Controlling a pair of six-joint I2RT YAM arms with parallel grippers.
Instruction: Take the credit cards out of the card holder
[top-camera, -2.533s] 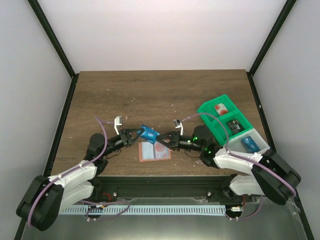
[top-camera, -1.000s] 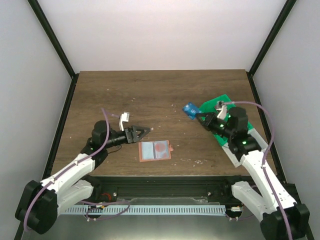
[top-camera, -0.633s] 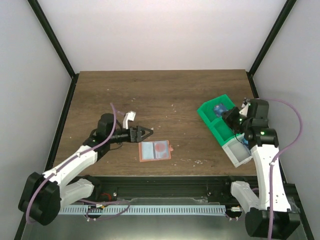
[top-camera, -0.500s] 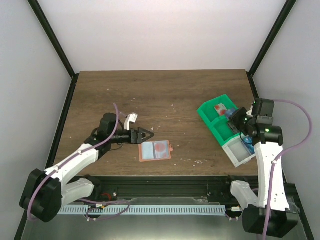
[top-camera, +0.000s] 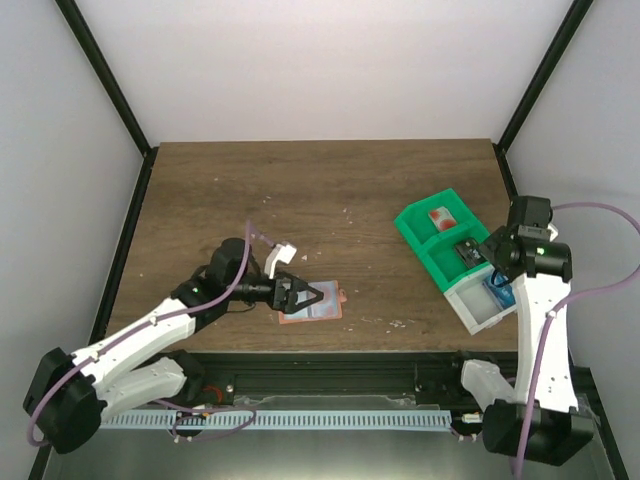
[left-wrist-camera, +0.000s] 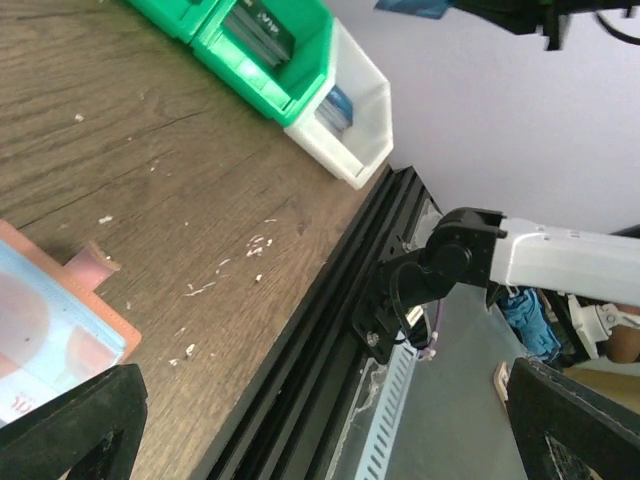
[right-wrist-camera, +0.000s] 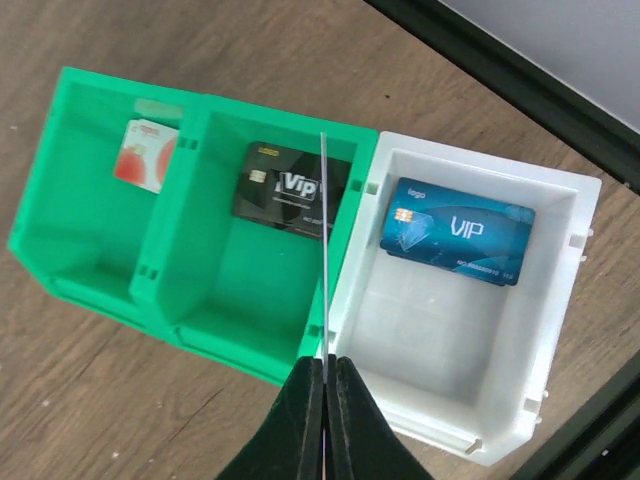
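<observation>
The right fingers (right-wrist-camera: 325, 372), pinched on a blue card (right-wrist-camera: 325, 240), have carried it from mid-worktop to above the tray (right-wrist-camera: 100, 280). The left fingers (top-camera: 308, 297), spread wide, have moved over the open card holder (top-camera: 328, 303), probably for another card.

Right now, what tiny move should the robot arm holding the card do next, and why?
Probably nudge the right tool sideways over the white bin. Its held card hangs edge-on above the wall shared with the green tray, and a blue VIP card already lies in that bin.
</observation>
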